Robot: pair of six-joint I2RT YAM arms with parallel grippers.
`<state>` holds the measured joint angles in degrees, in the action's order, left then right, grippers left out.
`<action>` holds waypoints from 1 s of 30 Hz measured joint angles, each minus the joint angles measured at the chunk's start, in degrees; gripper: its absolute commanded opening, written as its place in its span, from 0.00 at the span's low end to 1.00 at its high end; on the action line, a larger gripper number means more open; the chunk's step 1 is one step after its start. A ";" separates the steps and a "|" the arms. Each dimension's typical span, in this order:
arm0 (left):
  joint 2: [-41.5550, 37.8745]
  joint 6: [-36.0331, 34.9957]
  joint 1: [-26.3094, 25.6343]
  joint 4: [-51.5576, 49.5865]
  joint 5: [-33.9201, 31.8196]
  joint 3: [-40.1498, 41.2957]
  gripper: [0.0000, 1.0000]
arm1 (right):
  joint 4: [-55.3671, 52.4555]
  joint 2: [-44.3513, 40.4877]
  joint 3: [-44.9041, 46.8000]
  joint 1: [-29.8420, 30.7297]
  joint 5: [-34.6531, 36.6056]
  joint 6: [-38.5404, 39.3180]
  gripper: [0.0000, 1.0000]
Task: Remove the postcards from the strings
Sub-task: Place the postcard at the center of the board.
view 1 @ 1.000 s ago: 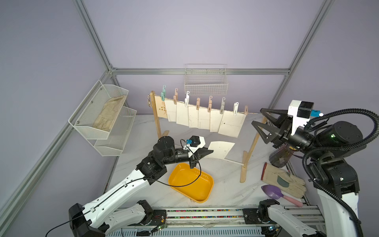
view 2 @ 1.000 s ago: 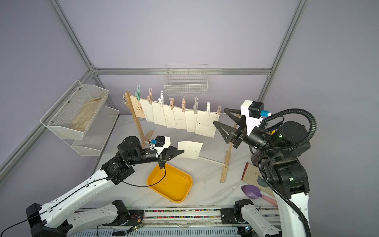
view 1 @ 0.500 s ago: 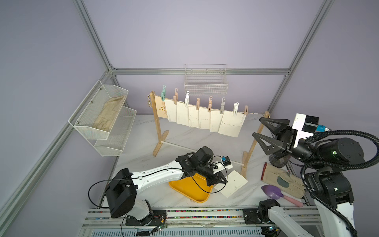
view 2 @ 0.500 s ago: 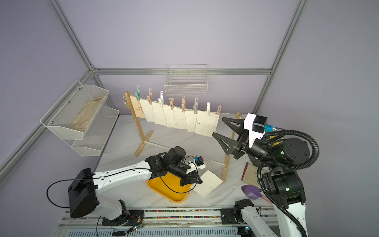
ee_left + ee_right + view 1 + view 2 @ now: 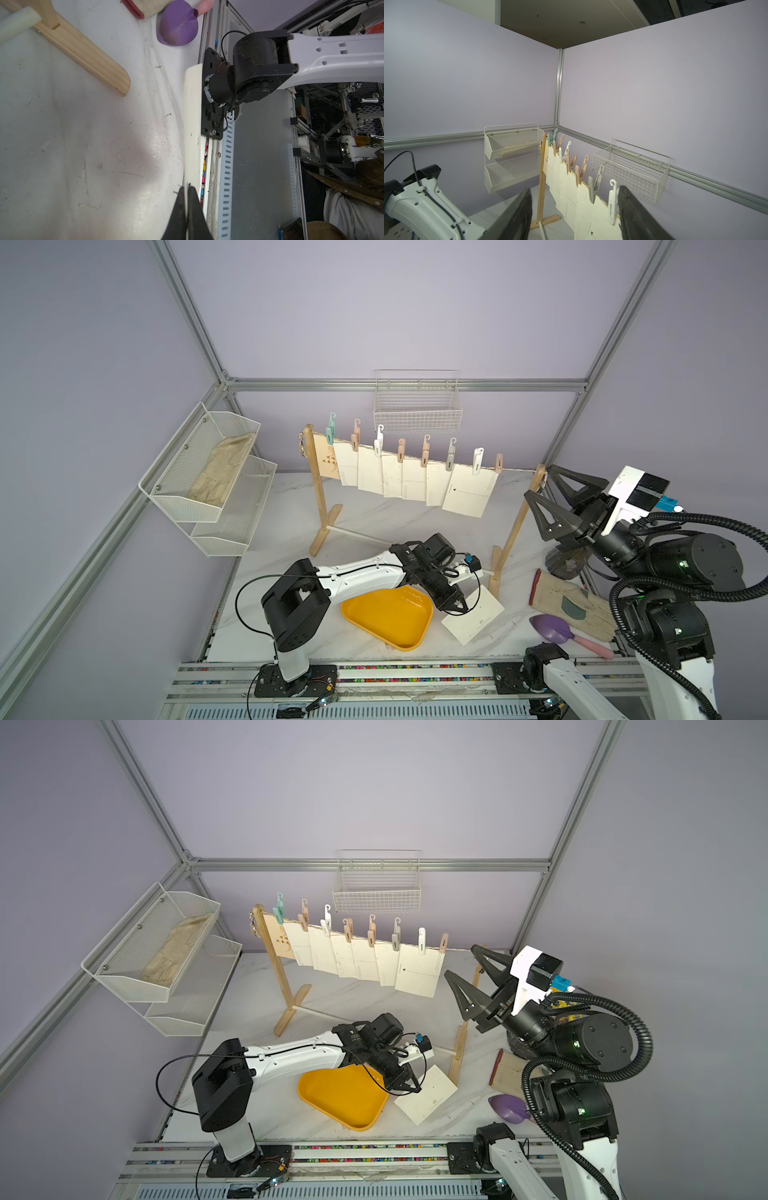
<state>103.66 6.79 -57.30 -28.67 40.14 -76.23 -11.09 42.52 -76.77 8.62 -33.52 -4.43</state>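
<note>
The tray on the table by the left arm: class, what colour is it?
The tray is plain yellow-orange, with no pattern; it shows best in a top view.

White arm shells (image 5: pixel 361 576), black joint housings (image 5: pixel 291 610), ribbed black hose (image 5: pixel 706 526), thin black cables (image 5: pixel 239 601)

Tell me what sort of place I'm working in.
Probably a robot test cell, not a home: plain lilac panels in an aluminium frame, both arms bolted to a front rail, and staged postcards pegged on a string.
</note>
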 measured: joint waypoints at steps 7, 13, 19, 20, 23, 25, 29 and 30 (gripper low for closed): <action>5.75 -0.70 0.02 -4.11 -0.96 -5.09 0.00 | -0.02 0.00 0.00 0.00 1.01 0.59 0.67; 8.94 -2.43 0.44 -6.38 -2.16 -8.24 0.00 | -0.04 0.00 0.00 0.00 1.29 0.85 0.67; 9.73 -3.19 1.51 -7.52 -2.51 -8.41 0.00 | -0.04 -0.02 0.00 0.00 1.75 1.31 0.67; 9.88 -3.19 1.77 -7.58 -2.54 -8.41 0.00 | -0.04 -0.02 0.00 0.00 1.77 1.38 0.67; 10.40 -3.19 2.32 -7.85 -2.71 -8.41 0.04 | -0.04 -0.07 0.00 0.00 1.81 1.70 0.67; 10.93 -3.21 2.62 -7.91 -3.02 -8.41 0.09 | -0.07 -0.13 0.02 0.00 1.92 1.81 0.67; 11.80 -3.34 3.21 -8.13 -3.63 -8.41 0.25 | -0.07 -0.26 0.09 0.00 2.10 1.99 0.68; 11.87 -3.41 3.30 -8.28 -3.93 -8.41 0.27 | -0.07 -0.26 0.09 0.00 2.16 2.03 0.68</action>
<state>115.52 3.38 -54.00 -36.95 36.21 -84.64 -11.16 42.26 -76.69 8.62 -31.35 -2.39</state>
